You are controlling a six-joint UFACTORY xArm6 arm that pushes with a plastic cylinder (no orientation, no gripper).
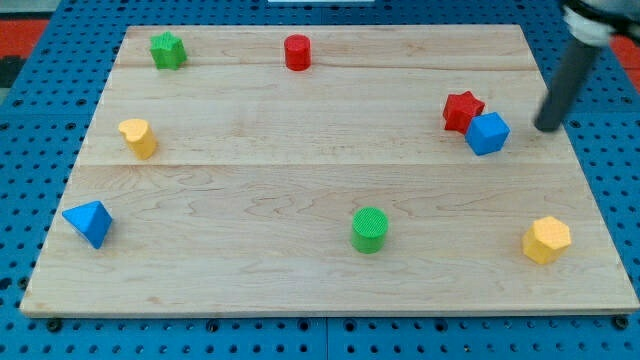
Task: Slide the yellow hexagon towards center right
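The yellow hexagon point(546, 240) lies near the board's bottom right corner. My tip point(545, 128) is at the right side of the board, well above the hexagon toward the view's top and a little right of the blue cube point(488, 133). It touches no block. A red star point(462, 110) sits against the blue cube's upper left.
A green cylinder point(369, 229) stands at bottom centre. A blue triangular block point(88, 222) is at bottom left, a yellow rounded block point(138, 137) at left, a green star point(168, 49) at top left and a red cylinder point(297, 52) at top centre. The wooden board point(300, 170) rests on blue pegboard.
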